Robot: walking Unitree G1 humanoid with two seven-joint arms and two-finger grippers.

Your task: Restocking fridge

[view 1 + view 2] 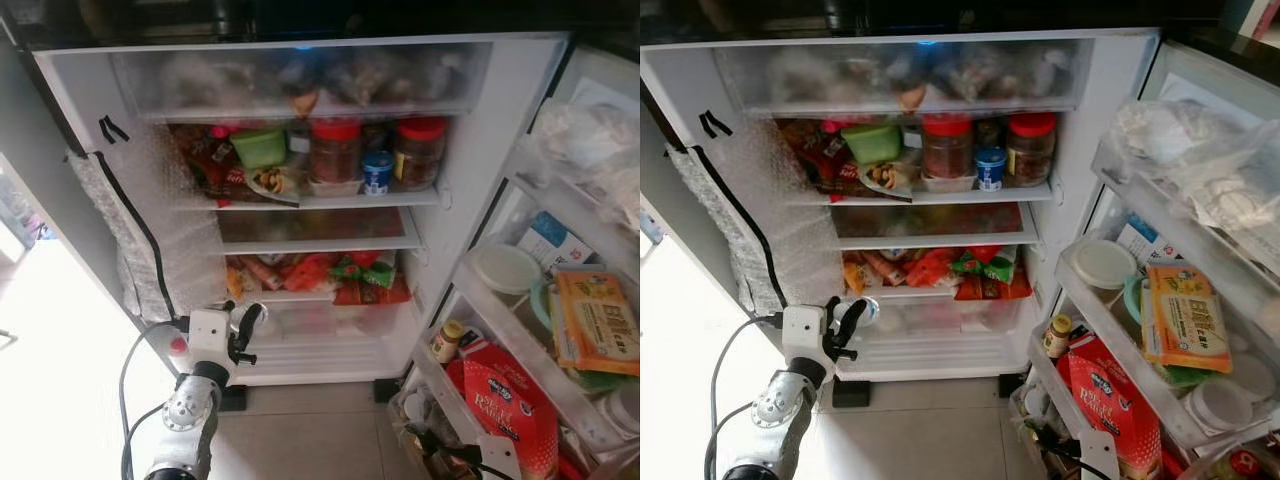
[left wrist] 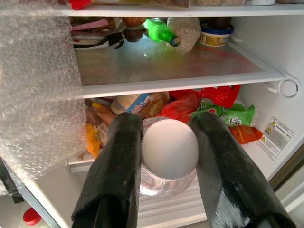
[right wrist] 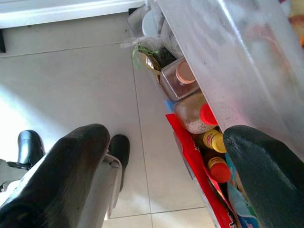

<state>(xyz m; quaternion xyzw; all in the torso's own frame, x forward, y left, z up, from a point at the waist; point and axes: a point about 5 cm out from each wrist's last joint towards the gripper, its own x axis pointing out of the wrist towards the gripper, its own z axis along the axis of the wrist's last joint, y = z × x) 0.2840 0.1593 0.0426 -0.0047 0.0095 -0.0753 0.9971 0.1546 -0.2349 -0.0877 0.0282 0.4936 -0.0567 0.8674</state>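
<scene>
A clear bottle (image 2: 167,164) with a white ribbed cap is held between the two black fingers (image 2: 116,161) of the left gripper (image 1: 243,330), at the lower left of the head view, just before the fridge (image 1: 480,150) and level with its lowest shelf. In the left wrist view the fingers are seen closed on the neck just under the cap, one on each side, with the cap end on to the camera. The bottle is judged stiff at the cap and neck but smooth and possibly slippery along the body (a thin plastic wall would also give under a squeeze); the hold at the ribbed cap seems the surest place, and the weight cannot be told, since the body is almost wholly hidden behind cap and fingers. The lowest shelf (image 2: 199,209) ahead is crowded with red and green packets (image 1: 350,275), so free room there is hard to make out. The right gripper (image 3: 166,161) is seen with its fingers spread wide and empty, low beside the door bins (image 3: 228,66), above the tiled floor (image 3: 71,80). The door's lower contents are cut off at the frame edge.
</scene>
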